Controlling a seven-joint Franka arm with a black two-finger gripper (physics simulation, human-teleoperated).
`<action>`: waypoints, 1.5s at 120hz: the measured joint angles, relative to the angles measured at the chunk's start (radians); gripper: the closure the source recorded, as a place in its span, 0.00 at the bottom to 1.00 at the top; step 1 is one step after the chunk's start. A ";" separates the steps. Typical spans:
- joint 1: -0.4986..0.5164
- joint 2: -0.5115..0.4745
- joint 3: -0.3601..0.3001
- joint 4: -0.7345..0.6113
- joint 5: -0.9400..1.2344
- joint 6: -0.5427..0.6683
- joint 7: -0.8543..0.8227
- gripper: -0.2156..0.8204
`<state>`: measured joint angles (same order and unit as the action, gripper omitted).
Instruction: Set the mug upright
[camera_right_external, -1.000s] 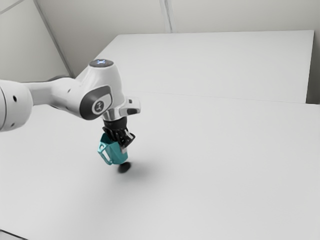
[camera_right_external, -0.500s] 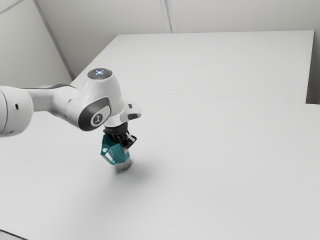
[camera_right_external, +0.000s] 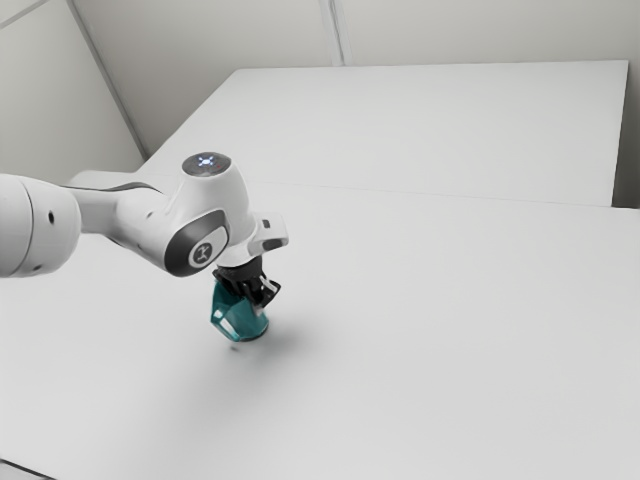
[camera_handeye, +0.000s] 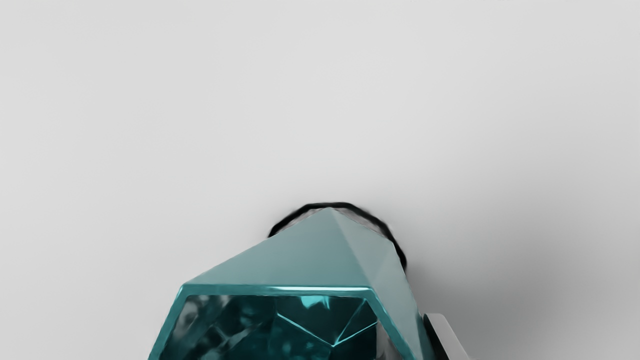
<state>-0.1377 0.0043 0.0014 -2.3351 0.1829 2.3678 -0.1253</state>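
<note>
My gripper (camera_right_external: 256, 297) is low over the table, shut on the wall of the teal faceted mug (camera_right_external: 240, 318). The mug's open end is up around the dark fingers and its base is down close to the table, with a slight lean; contact with the table cannot be told. In the wrist view the gripper (camera_handeye: 414, 347) has one finger outside the mug (camera_handeye: 300, 255), and a grey piece, apparently the other finger, shows inside the rim. The handle is hard to make out.
A dark-edged round patch (camera_handeye: 345, 205) lies at the mug's base on the white table (camera_right_external: 430, 340). Beyond the table stands another white surface (camera_right_external: 420, 130), with pale walls behind.
My hand has come down and slightly toward the exterior view's right, bringing the mug lower with it. The mug has turned, and its handle loop is less visible.
</note>
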 joint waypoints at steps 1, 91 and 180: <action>0.000 0.000 0.000 0.000 -0.001 0.000 0.000 0.88; 0.051 -0.082 -0.056 0.166 -0.094 -0.192 0.003 0.25; 0.116 -0.028 -0.104 0.553 -0.150 -0.592 0.010 0.23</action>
<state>-0.0219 -0.0240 -0.1029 -1.7820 0.0328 1.7754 -0.1153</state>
